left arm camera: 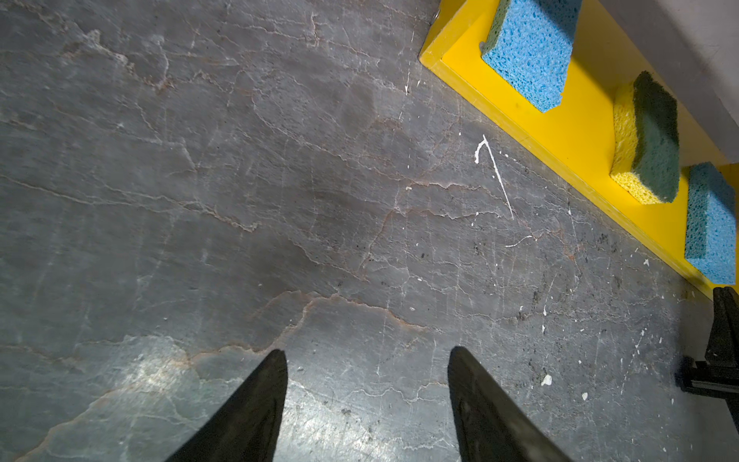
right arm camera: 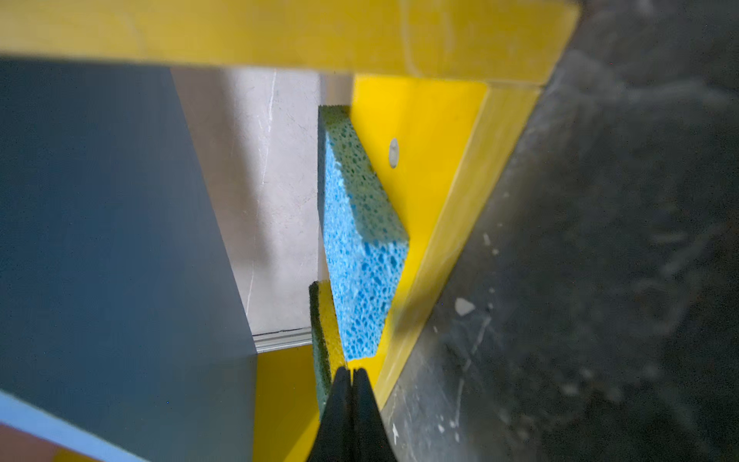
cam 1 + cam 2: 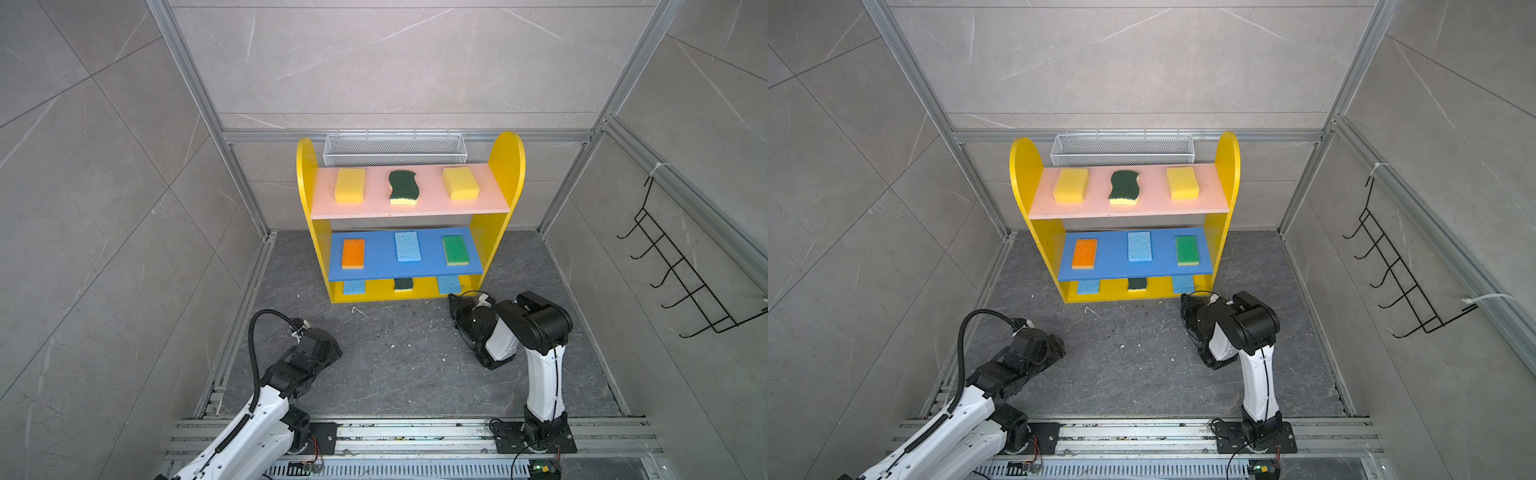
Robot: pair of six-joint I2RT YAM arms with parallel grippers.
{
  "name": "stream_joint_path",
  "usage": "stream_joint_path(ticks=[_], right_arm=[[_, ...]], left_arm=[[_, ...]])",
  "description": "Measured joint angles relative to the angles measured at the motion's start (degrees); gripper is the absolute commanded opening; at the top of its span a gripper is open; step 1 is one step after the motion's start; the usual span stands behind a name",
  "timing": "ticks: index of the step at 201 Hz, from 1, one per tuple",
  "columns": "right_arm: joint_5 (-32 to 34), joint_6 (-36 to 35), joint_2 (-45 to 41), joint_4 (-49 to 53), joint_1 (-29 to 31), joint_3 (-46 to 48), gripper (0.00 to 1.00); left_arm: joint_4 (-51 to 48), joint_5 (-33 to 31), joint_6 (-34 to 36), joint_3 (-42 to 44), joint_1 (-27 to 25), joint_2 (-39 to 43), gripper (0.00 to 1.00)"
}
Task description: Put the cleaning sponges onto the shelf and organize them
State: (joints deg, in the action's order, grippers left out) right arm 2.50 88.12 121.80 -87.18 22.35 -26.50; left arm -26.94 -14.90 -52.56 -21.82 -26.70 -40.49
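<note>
The left gripper [image 1: 368, 350] hangs over bare floor [image 1: 240, 200], fingers well apart and holding nothing; only its wrist view shows this, since in both top views the wrist hides them. The right gripper [image 2: 351, 372] has its fingers pressed together, empty, just in front of the yellow base [image 2: 432, 120] of the shelf [image 3: 505, 166], near the right-hand blue sponge [image 2: 360, 248], with the base scourer [image 2: 332, 320] beyond. The floor is dark grey veined stone flecked with white. The walls [image 3: 104, 208] are pale grey tile in aluminium framing, with a black hook rack [image 3: 685, 270] on the right one and a white mesh basket [image 3: 394, 149] behind the shelf. All nine lie flat on its boards, three to each, long axes running front to back. The base row, including the left-hand blue sponge [image 3: 354, 286], shows only front ends in both top views but more length in the left wrist view. The blue board [image 3: 382, 266] carries the orange sponge [image 3: 353, 253], middle blue sponge [image 3: 407, 246] and green sponge [image 3: 455, 250]. The pink board [image 3: 374, 208] carries the left yellow sponge [image 3: 350, 185], upper scourer [image 3: 402, 188] and right yellow sponge [image 3: 460, 183], which is slightly turned.
</note>
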Motion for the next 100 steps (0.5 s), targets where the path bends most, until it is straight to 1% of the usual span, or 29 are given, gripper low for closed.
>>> stream_joint_path(ticks=[46,100], right_arm=[[0.0,0.9,-0.5,0.5,0.0,0.3,0.00],[1.3,0.8,-6.2,13.5,0.5,-0.3,0.00]], left_arm=[[0.1,0.0,-0.4,0.0,0.0,-0.9,0.67],[0.3,0.0,-0.6,0.0,0.0,-1.5,0.67]])
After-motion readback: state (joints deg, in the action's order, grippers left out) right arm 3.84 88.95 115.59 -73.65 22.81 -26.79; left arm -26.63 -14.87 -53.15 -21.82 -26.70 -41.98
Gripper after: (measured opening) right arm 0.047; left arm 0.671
